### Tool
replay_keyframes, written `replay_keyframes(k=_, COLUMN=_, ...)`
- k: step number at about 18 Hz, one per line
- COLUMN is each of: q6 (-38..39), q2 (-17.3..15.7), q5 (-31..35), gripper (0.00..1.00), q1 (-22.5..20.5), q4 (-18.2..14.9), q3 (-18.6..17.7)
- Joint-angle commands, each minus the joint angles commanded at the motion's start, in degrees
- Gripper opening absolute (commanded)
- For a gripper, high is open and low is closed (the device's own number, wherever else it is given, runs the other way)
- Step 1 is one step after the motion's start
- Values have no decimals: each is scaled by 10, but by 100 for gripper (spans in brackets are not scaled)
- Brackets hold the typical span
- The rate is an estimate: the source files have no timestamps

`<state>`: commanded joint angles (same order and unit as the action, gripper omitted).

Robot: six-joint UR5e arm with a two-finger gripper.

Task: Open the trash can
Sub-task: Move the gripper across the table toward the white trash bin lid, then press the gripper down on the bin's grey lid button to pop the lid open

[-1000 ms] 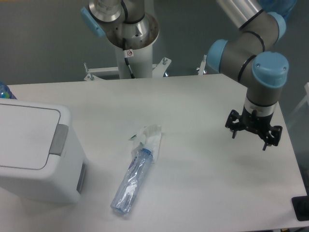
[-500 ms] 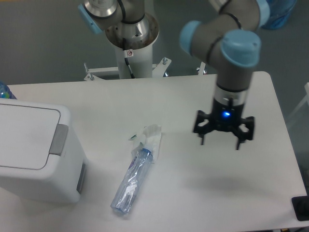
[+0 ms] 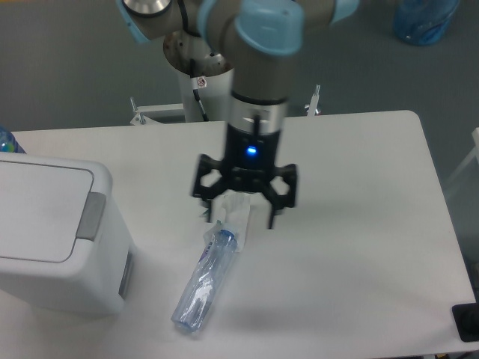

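The white boxy trash can point(image 3: 52, 239) stands at the left edge of the table, its flat lid shut and a grey tab point(image 3: 92, 215) at the lid's right rim. My gripper point(image 3: 239, 217) hangs open in the middle of the table, fingers pointing down, well to the right of the trash can. It is above the upper end of a clear crushed plastic bottle point(image 3: 203, 280) and holds nothing.
The bottle lies diagonally on the white table point(image 3: 359, 224) with a crumpled clear wrapper point(image 3: 233, 211) at its top end. The arm's base post point(image 3: 202, 90) stands behind the table. A blue water jug point(image 3: 423, 21) is at the far top right.
My gripper has swept left across the table, from near the right edge to the middle above the bottle's top end. The trash can and bottle have not moved.
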<state>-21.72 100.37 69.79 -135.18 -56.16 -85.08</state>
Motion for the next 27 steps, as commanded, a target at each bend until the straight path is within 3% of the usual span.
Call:
replay_keyframes(k=6, q6=6, q2=4, q5=5, gripper=100, q1=40, q4=-9, q3=3)
replay_keyframes(k=10, q6=7, q2=4, q5=8, gripper=100, q1=52, q4=-42, q3=5)
replay_keyframes(k=15, q6=8, q2=13, q5=9, gripper=100, q1=86, q4=-41, q3=4)
replay_keyframes(k=27, q6=8, q2=20, q5=9, gripper=100, q1=88, q4=-40, q3=7)
